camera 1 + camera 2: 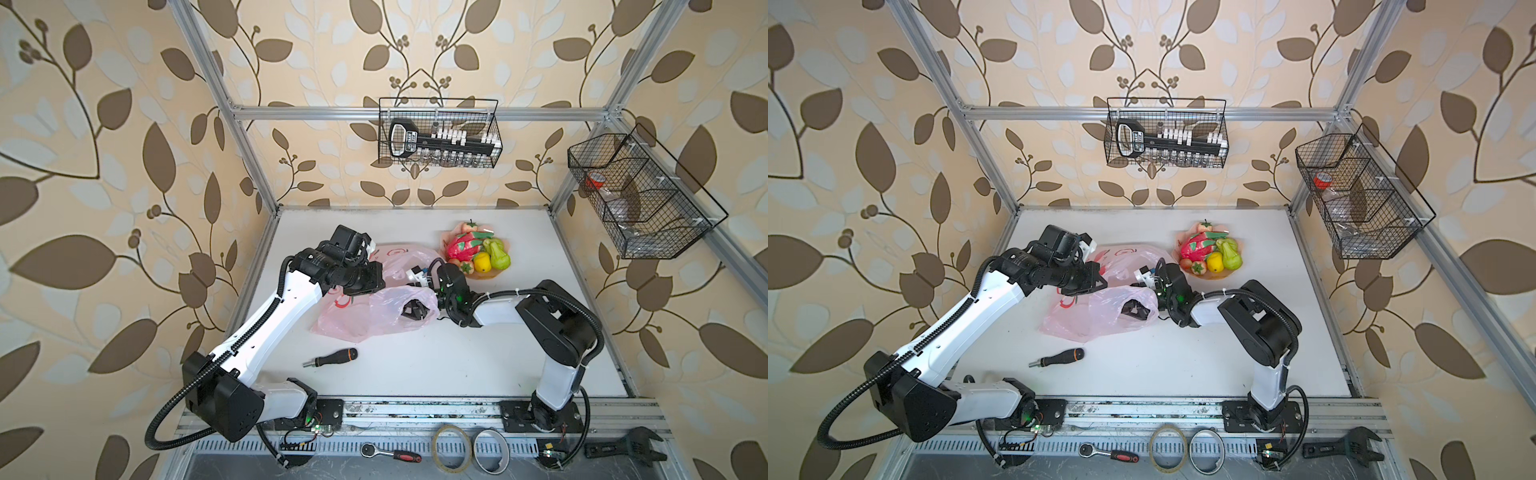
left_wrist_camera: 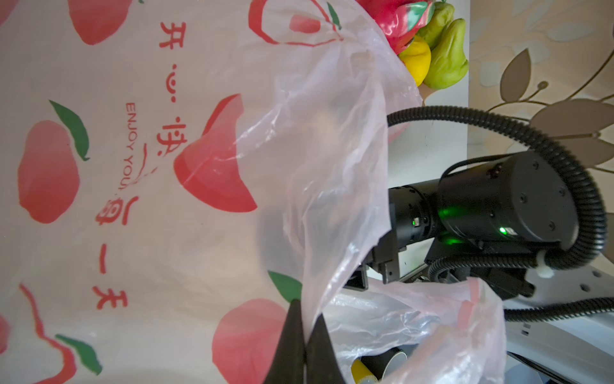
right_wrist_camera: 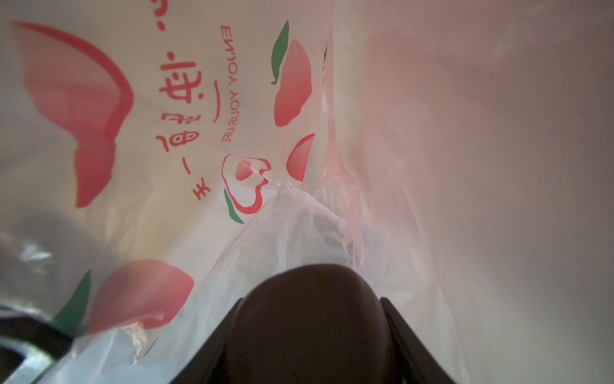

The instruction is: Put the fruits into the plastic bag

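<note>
The pale-pink plastic bag (image 1: 353,318) (image 1: 1075,320) lies mid-table in both top views, its mouth turned toward the right arm. My left gripper (image 2: 307,311) (image 1: 380,272) is shut on a fold of the bag's rim and holds it up. Just inside the bag, my right gripper (image 3: 312,299) shows in the mouth as a dark shape (image 1: 412,311), shut on the dark purple plum (image 3: 312,325). On a peach-coloured plate (image 1: 490,275) behind the bag sit the other fruits: a dragon fruit (image 1: 463,245) (image 2: 398,20), a pear (image 1: 498,255), a lemon (image 1: 482,262) and a strawberry (image 1: 466,267).
A black-handled screwdriver (image 1: 332,358) lies in front of the bag. Wire baskets hang on the back wall (image 1: 440,133) and the right frame (image 1: 640,195). A ratchet (image 1: 390,453), two tape rolls (image 1: 453,446) and a wrench (image 1: 623,449) lie on the front rail.
</note>
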You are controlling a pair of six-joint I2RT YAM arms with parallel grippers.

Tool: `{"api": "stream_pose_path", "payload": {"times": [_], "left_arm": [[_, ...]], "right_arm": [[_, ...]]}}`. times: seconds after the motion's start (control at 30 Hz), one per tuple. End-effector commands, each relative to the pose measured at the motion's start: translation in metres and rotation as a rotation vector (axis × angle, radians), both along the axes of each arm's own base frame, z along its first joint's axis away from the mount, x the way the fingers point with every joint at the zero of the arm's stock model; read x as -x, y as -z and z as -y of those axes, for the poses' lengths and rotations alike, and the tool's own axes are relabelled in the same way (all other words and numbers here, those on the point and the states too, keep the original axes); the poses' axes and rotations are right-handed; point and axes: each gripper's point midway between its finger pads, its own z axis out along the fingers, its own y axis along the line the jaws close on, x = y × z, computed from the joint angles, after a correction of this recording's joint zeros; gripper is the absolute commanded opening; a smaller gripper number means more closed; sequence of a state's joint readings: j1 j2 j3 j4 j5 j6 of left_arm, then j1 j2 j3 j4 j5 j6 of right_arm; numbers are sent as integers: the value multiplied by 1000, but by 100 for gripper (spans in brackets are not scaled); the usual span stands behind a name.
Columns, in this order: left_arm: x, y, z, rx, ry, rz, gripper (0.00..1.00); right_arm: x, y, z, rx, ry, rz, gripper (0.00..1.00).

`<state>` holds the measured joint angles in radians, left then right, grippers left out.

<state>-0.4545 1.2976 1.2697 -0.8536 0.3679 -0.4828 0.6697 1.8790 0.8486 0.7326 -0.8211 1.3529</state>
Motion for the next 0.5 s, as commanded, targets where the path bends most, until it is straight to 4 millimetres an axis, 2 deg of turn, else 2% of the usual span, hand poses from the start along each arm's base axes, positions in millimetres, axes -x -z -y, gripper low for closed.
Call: {"api": "stream_pose_path", "payload": {"times": [0.0,0.1,0.17,0.3,0.47], "left_arm": [[-2,-8,7,51,11,13,0],[-4,-10,9,57,15,16,0],[-6,-10,10,56,16,21,0],[-8,-11,13,72,16,22,0],[-10,-11,15,90,9,25,0]], "right_arm": [[2,-6,-22,-24,-52,-23,32],[5,-9,-41,-21,-102,-30,33],[7,-2,-49,16,-124,-42,33],[6,14,-56,79,-137,-82,35],[1,20,-65,83,-138,-112,38]]}}
